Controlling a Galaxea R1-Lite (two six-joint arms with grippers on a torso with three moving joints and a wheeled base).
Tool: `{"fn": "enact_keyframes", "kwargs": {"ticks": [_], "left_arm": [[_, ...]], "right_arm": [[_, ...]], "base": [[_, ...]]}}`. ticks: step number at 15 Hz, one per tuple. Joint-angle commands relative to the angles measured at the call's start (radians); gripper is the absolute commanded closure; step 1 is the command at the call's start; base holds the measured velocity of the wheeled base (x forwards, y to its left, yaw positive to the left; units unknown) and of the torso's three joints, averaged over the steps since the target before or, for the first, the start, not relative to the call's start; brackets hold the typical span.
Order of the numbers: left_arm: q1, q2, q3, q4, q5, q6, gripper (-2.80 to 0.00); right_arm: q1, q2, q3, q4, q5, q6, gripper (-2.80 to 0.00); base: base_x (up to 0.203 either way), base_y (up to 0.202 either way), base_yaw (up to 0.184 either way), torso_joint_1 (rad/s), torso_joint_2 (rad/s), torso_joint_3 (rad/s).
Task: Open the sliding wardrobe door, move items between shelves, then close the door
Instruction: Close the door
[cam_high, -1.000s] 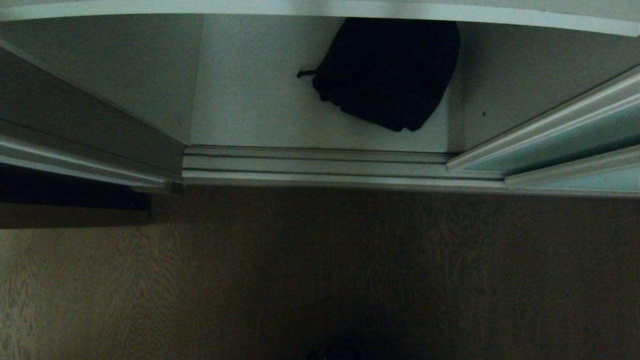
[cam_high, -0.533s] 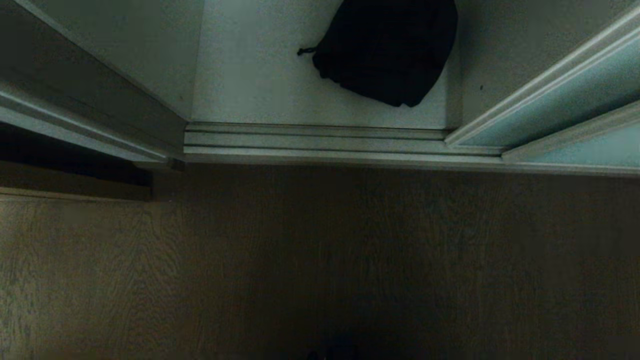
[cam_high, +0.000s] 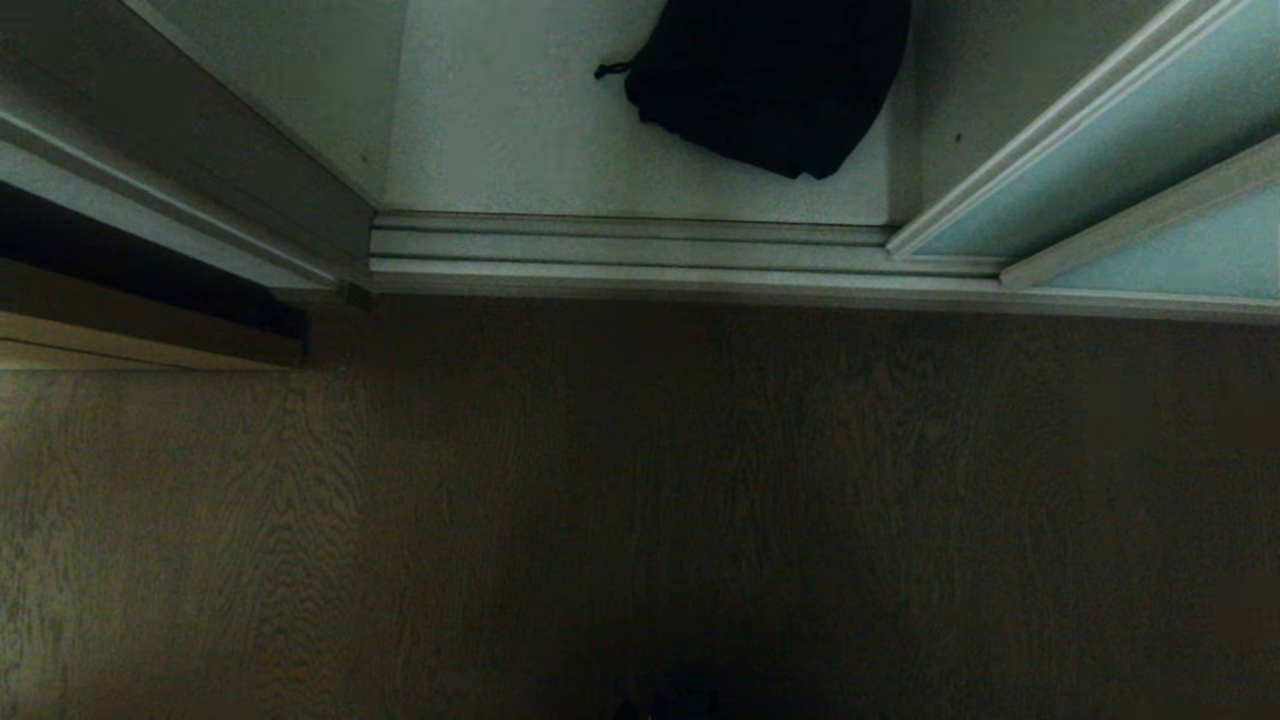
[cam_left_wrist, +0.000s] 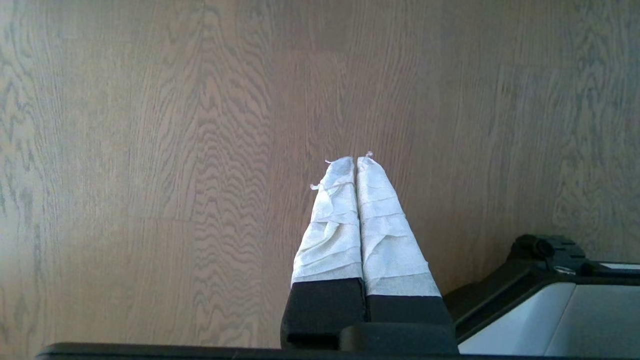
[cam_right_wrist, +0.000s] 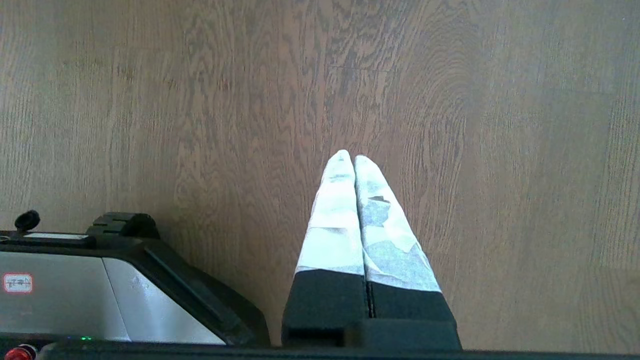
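Observation:
A lumpy black fabric bag (cam_high: 765, 80) with a small strap lies on the white bottom shelf (cam_high: 500, 130) inside the open wardrobe, at the top of the head view. The frosted blue-green sliding door (cam_high: 1100, 170) stands slid aside at the right, its silver frame meeting the floor track (cam_high: 630, 250). Neither arm shows in the head view. My left gripper (cam_left_wrist: 356, 160) hangs shut and empty over the wood floor. My right gripper (cam_right_wrist: 348, 156) is likewise shut on nothing, pointing down at the floor.
Wood-grain floor (cam_high: 640, 500) fills the lower head view. The wardrobe's left side panel (cam_high: 200, 180) runs along the upper left, with a dark gap and a tan board (cam_high: 140, 330) below it. Part of my base (cam_left_wrist: 560, 305) (cam_right_wrist: 100, 285) shows in both wrist views.
The whole head view has shifted: wardrobe, bag and track sit higher in the picture and the upper shelf edge has left view. The camera moved; bag and door kept their places.

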Motion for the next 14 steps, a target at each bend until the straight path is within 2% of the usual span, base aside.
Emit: {"fn": "enact_keyframes", "kwargs": {"ticks": [1,14], "left_arm": [[0.000,-0.001,0.000,-0.001,0.000,0.000,0.00],[0.000,0.001,0.000,-0.001,0.000,0.000,0.00]], "right_arm": [[0.000,0.000,0.000,0.000,0.000,0.000,0.00],[0.000,-0.002,-0.017,-0.004,-0.004,0.000,0.00]], "base": [[0.000,0.000,0.000,0.000,0.00,0.000],[0.000,0.000,0.000,0.000,0.00,0.000]]}}
